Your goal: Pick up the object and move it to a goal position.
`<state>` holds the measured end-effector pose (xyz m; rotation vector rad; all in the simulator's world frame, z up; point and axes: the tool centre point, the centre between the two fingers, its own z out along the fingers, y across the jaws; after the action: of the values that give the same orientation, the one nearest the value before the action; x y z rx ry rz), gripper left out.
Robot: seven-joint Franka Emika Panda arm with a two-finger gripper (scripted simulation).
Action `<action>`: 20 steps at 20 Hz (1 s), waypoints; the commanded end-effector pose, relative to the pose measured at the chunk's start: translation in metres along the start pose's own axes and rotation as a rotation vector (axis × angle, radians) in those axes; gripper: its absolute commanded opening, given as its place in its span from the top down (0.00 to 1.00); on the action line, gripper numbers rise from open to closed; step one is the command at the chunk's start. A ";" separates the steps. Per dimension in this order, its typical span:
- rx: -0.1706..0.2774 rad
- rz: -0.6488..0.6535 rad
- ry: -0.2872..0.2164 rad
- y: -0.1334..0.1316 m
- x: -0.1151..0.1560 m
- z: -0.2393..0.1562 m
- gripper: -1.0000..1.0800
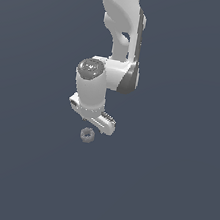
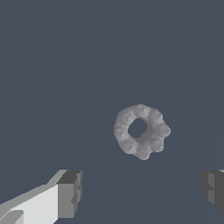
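On the plain dark surface the ring [image 2: 141, 131] lies flat, hole upward, the claw [image 2: 141, 192] wide open, empty

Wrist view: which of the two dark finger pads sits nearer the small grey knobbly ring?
The pad on the white finger; the other, at the frame's opposite edge, lies farther from the ring.

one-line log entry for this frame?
phase: approach | gripper: open, empty | ring: on surface, not between the fingers | contact: none | goal: not visible
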<state>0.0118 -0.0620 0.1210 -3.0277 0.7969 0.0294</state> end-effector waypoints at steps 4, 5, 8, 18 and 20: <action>-0.001 0.140 0.011 0.008 0.012 0.015 0.04; -0.001 0.159 0.012 0.009 0.014 0.018 0.04; -0.002 0.207 0.017 0.012 0.018 0.023 0.04; -0.003 0.255 0.021 0.016 0.021 0.029 0.04; -0.003 0.255 0.021 0.015 0.021 0.032 0.04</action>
<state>0.0225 -0.0856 0.0904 -2.9113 1.1801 0.0003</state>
